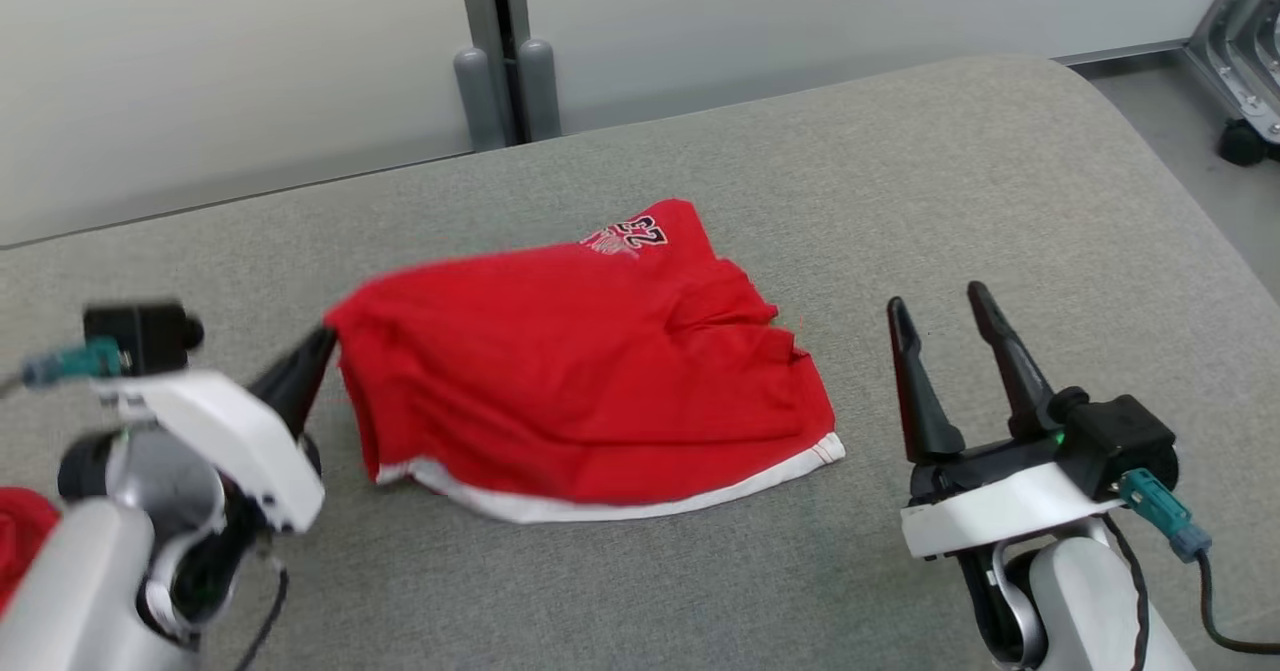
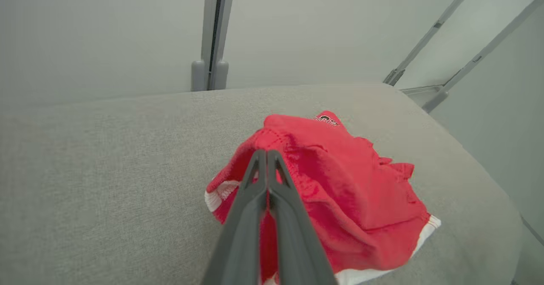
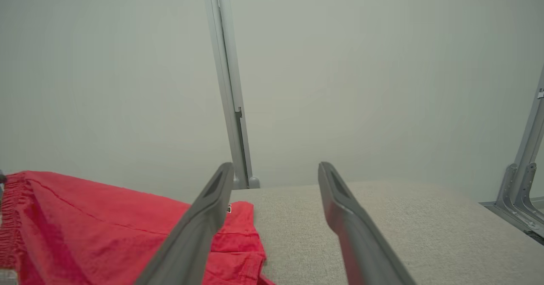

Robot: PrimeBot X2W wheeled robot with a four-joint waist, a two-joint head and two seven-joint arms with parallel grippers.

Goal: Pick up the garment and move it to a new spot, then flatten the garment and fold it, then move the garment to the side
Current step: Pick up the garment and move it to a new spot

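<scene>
The garment is a pair of red shorts (image 1: 580, 381) with white hem trim and a "23" print, lying loosely bunched in the middle of the grey cushioned surface (image 1: 900, 181). My left gripper (image 1: 325, 343) is shut on the shorts' left edge, lifting that corner well off the surface; in the left wrist view the closed fingers (image 2: 267, 155) pinch the red fabric (image 2: 340, 183). My right gripper (image 1: 935, 303) stands open to the right of the shorts, apart from them, with nothing between its fingers (image 3: 212, 191). The red cloth (image 3: 85, 225) lies to its left.
A pale wall with a grey vertical post (image 1: 500, 51) runs behind the surface. A metal frame on a caster (image 1: 1245, 81) stands at the far right on the floor. Another bit of red cloth (image 1: 15, 541) shows at the lower left edge.
</scene>
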